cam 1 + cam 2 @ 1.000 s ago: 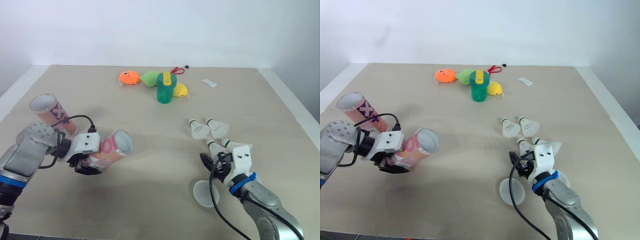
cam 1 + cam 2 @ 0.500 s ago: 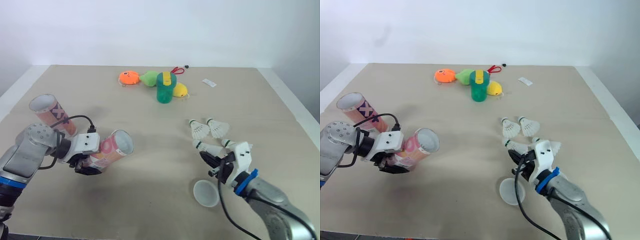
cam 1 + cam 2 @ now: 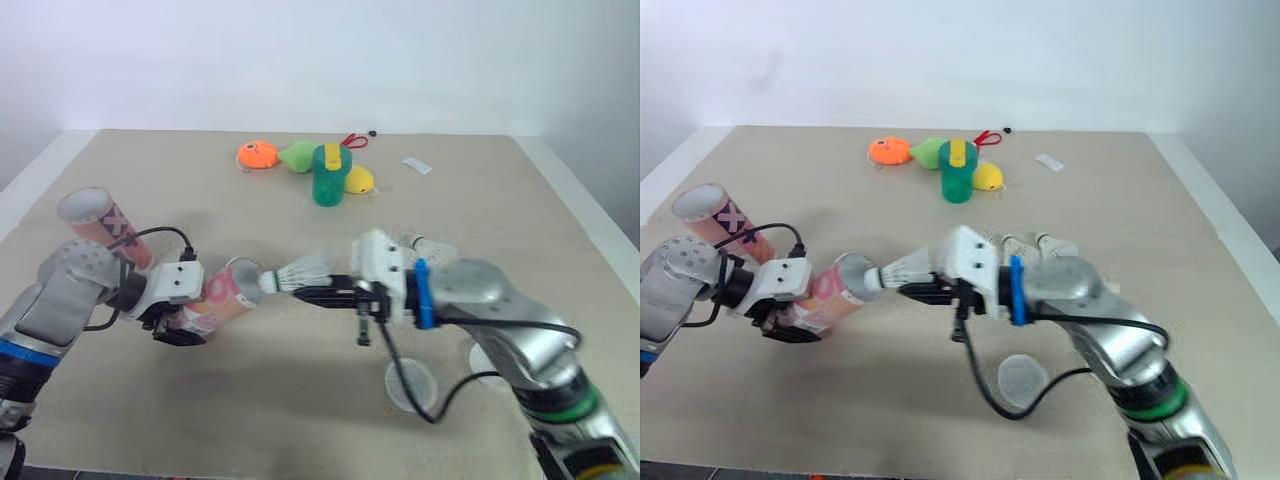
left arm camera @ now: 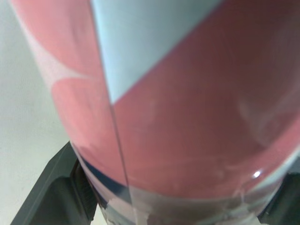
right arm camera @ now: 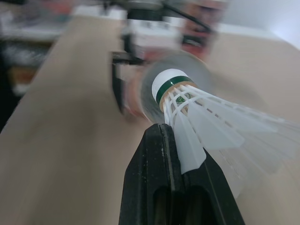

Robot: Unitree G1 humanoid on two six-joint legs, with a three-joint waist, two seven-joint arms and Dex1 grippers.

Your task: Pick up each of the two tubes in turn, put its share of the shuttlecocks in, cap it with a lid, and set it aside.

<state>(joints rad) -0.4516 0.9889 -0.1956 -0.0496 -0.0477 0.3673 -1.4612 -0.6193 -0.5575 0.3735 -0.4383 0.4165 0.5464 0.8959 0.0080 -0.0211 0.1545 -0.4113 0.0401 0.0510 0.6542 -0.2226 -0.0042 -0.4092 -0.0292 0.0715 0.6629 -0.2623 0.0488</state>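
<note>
My left gripper [image 3: 182, 322] is shut on a pink patterned tube [image 3: 226, 294], held tilted with its open mouth facing right; the same tube [image 4: 178, 93] sits between the fingers in the left wrist view. My right gripper [image 3: 303, 293] is shut on a white shuttlecock [image 3: 296, 273] by its feathers, cork end just at the tube's mouth. The right wrist view has that shuttlecock [image 5: 206, 117] in front of the blurred tube mouth [image 5: 185, 65]. A second tube [image 3: 99, 222] stands at the far left. More shuttlecocks [image 3: 1050, 245] lie behind my right arm. A clear lid [image 3: 411, 385] rests near the front edge.
At the back middle stand a green cup [image 3: 331, 176] with an orange toy [image 3: 258, 155], a green toy [image 3: 298, 156] and a yellow toy [image 3: 361, 180] beside it. Red scissors [image 3: 354, 141] and a white packet [image 3: 418, 166] lie further back.
My right gripper lifted a shuttlecock from the pile at the right and swung it left to the mouth of the held tube. The left arm and tube barely moved.
</note>
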